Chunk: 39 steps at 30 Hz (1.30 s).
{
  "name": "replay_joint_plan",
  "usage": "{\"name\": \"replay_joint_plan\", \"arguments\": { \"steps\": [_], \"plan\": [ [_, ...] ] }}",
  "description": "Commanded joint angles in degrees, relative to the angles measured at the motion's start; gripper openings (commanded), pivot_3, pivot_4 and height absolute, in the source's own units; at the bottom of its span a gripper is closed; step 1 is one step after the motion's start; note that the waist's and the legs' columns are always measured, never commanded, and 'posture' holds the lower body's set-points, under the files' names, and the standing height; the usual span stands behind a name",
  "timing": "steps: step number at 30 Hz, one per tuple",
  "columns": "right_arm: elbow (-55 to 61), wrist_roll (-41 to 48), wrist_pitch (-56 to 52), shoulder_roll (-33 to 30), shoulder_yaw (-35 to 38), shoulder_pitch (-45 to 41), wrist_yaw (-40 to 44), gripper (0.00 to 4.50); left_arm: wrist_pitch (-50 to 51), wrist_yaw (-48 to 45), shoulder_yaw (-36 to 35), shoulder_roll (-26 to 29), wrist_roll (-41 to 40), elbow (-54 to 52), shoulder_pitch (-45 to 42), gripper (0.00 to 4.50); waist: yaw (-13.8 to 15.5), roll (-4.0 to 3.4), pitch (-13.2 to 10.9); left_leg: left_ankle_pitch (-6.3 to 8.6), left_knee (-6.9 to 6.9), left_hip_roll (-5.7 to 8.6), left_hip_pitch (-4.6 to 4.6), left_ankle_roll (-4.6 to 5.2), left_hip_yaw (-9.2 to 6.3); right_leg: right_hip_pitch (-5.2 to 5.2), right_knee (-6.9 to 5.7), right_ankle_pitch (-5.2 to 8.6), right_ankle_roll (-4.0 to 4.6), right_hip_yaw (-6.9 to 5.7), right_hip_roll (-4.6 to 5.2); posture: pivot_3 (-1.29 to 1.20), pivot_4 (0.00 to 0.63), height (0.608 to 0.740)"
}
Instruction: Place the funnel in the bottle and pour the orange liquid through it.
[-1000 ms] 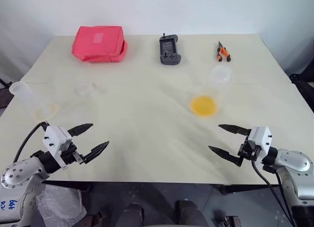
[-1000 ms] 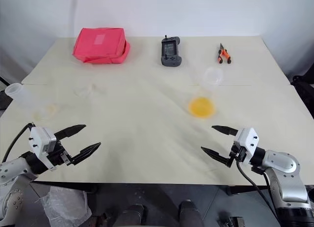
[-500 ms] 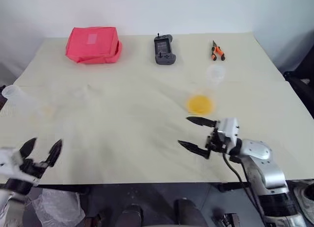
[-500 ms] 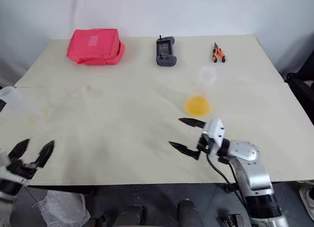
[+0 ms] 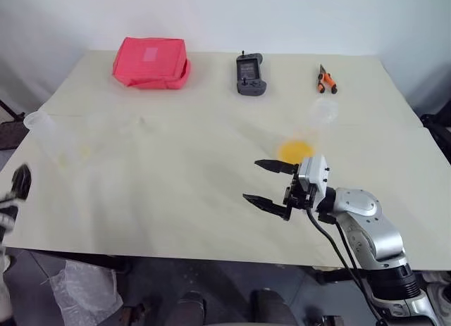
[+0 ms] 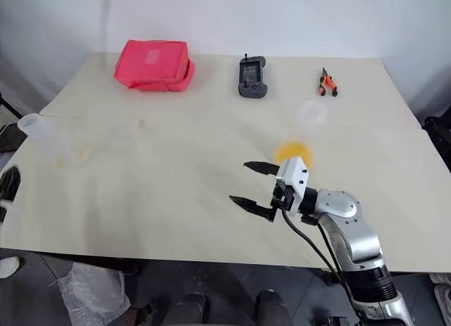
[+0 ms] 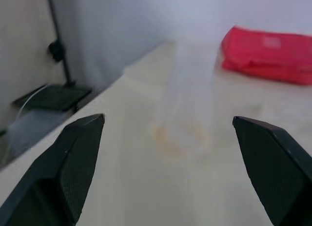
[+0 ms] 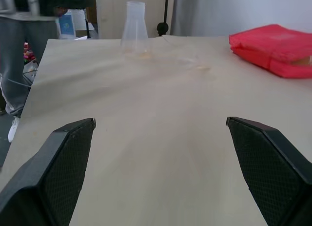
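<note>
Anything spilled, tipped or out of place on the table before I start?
Nothing stands out. The bottle stands upright near the table's left edge, the cup with the orange liquid stands upright on the right, and no spill is visible.

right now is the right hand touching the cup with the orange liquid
Apart. In the left eye view the open right hand hovers over bare table, with the cup partly hidden behind it.

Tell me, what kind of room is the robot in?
Probably a robot test room or lab, not a home. A plain table before bare white walls holds odd practice items: a red pouch, orange-handled pliers, a grey handheld controller.
</note>
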<state>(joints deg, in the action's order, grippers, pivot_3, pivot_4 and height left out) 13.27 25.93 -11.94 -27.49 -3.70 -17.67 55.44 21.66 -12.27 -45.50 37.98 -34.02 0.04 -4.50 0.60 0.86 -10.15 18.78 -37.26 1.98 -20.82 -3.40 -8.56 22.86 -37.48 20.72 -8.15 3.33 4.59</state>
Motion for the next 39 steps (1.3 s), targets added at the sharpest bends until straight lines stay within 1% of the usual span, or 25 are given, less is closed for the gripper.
{"name": "replay_joint_plan", "arguments": {
  "steps": [1, 4, 6, 8, 11, 15, 21, 26, 29, 31, 33, 34, 37, 39],
  "plan": [
    [2.70, 1.45, -0.91, 0.82, 0.48, -1.65, -1.22, 4.50, 1.42, -0.45, 2.57, 3.73, 2.61, 6.24, -4.26, 4.46, -1.16, 0.00, 0.00, 0.01, 0.08, 0.02, 0.07, 0.02, 0.07, 0.02, -0.06, -0.02, -0.04, -0.01, 0.08, 0.00, 0.150, 0.740],
    [3.64, 2.00, -2.04, 1.75, 0.14, -2.58, -2.28, 4.50, 0.68, -1.74, 5.62, 6.72, 4.94, 13.03, -9.64, 4.46, -2.25, 0.00, 0.00, 0.10, 0.19, -0.05, 0.10, -0.03, 0.22, 0.26, -0.19, -0.02, -0.04, -0.07, 0.10, 0.00, 0.150, 0.740],
    [4.32, 2.39, -2.92, 2.36, -0.04, -2.96, -2.97, 4.50, 0.75, -1.36, 7.03, 8.06, 6.60, 17.18, -12.38, 4.46, -2.66, 0.01, 0.01, 0.12, 0.19, -0.12, -0.11, -0.08, 0.27, 0.60, -0.32, -0.02, -0.03, -0.11, 0.07, 0.00, 0.150, 0.740],
    [5.04, 2.86, -3.89, 2.99, -0.11, -3.12, -3.78, 4.50, -1.27, -2.14, 8.59, 9.24, 8.22, 21.78, -15.77, 4.46, -2.99, 0.01, 0.01, 0.10, 0.15, -0.12, -0.30, -0.11, 0.29, 0.82, -0.38, -0.02, -0.03, -0.11, 0.08, 0.00, 0.150, 0.740],
    [5.76, 3.07, -4.58, 3.43, -0.21, -2.90, -4.48, 4.50, -4.08, -2.47, 10.46, 10.65, 10.72, 27.87, -20.04, 4.46, -2.95, 0.02, 0.01, 0.10, 0.11, -0.10, -0.32, -0.10, 0.31, 0.83, -0.37, -0.02, -0.03, -0.14, 0.11, 0.00, 0.150, 0.740],
    [6.10, 2.94, -4.64, 3.46, -0.02, -2.43, -4.82, 4.50, -6.72, -2.28, 11.68, 11.23, 12.53, 33.19, -23.70, 4.46, -2.79, 0.02, 0.01, 0.10, 0.05, -0.05, -0.34, -0.10, 0.31, 0.83, -0.40, -0.02, -0.03, -0.14, 0.16, 0.00, 0.150, 0.740],
    [7.30, 3.39, -4.53, 3.32, 0.55, -1.18, -5.54, 4.50, -13.51, -3.49, 13.79, 13.34, 15.46, 45.73, -31.98, 4.46, -2.41, 0.04, 0.02, 0.10, -0.02, -0.02, -0.37, -0.10, 0.30, 0.83, -0.45, -0.02, -0.03, -0.17, 0.16, 0.00, 0.150, 0.740],
    [7.24, 3.38, -4.22, 3.48, 0.69, -0.94, -6.11, 4.50, -16.76, -5.22, 15.28, 14.38, 16.62, 52.04, -36.38, 4.46, -2.40, 0.04, 0.03, 0.10, -0.02, 0.01, -0.36, -0.10, 0.31, 0.85, -0.49, -0.02, -0.04, -0.17, 0.19, 0.00, 0.150, 0.740],
    [7.98, 3.40, -4.03, 3.59, 0.55, -0.20, -6.57, 4.50, -17.25, -5.85, 15.49, 14.55, 16.82, 54.04, -37.58, 3.88, -2.48, 0.05, 0.03, 0.10, -0.02, 0.01, -0.36, -0.10, 0.31, 0.85, -0.50, -0.02, -0.04, -0.18, 0.19, 0.00, 0.150, 0.740],
    [8.05, 3.32, -3.92, 3.71, 0.56, -0.12, -6.87, 4.50, -17.24, -6.07, 15.95, 14.59, 17.12, 54.67, -37.85, 3.16, -2.51, 0.04, 0.03, 0.10, -0.02, 0.01, -0.36, -0.10, 0.31, 0.86, -0.52, -0.02, -0.04, -0.18, 0.19, 0.00, 0.150, 0.740],
    [7.81, 3.12, -3.73, 3.81, 0.61, -0.25, -7.11, 4.50, -17.35, -6.67, 16.17, 14.49, 17.02, 55.03, -38.09, 2.57, -2.50, 0.05, 0.03, 0.10, -0.03, 0.01, -0.37, -0.10, 0.31, 0.87, -0.52, -0.02, -0.04, -0.18, 0.19, 0.00, 0.150, 0.740],
    [7.73, 3.06, -3.61, 3.83, 0.67, -0.28, -7.21, 4.50, -17.20, -7.20, 16.12, 14.40, 16.73, 54.92, -38.05, 2.36, -2.49, 0.05, 0.03, 0.10, -0.05, 0.01, -0.37, -0.09, 0.31, 0.86, -0.54, -0.02, -0.04, -0.18, 0.20, 0.00, 0.150, 0.740],
    [7.23, 2.87, -3.10, 3.74, 0.82, -0.41, -7.34, 4.50, -17.98, -8.83, 15.59, 14.24, 15.78, 53.53, -37.79, 2.36, -2.51, 0.05, 0.03, 0.10, -0.06, 0.01, -0.37, -0.10, 0.31, 0.86, -0.56, -0.02, -0.04, -0.18, 0.20, 0.00, 0.150, 0.740],
    [7.19, 2.63, -2.69, 3.27, 1.16, -0.12, -7.32, 4.50, -17.50, -13.63, 15.19, 14.06, 13.68, 49.50, -37.05, 2.36, -2.50, 0.05, 0.03, 0.10, -0.06, 0.01, -0.37, -0.10, 0.31, 0.87, -0.56, -0.02, -0.04, -0.18, 0.20, 0.00, 0.150, 0.740]
  ]
}}
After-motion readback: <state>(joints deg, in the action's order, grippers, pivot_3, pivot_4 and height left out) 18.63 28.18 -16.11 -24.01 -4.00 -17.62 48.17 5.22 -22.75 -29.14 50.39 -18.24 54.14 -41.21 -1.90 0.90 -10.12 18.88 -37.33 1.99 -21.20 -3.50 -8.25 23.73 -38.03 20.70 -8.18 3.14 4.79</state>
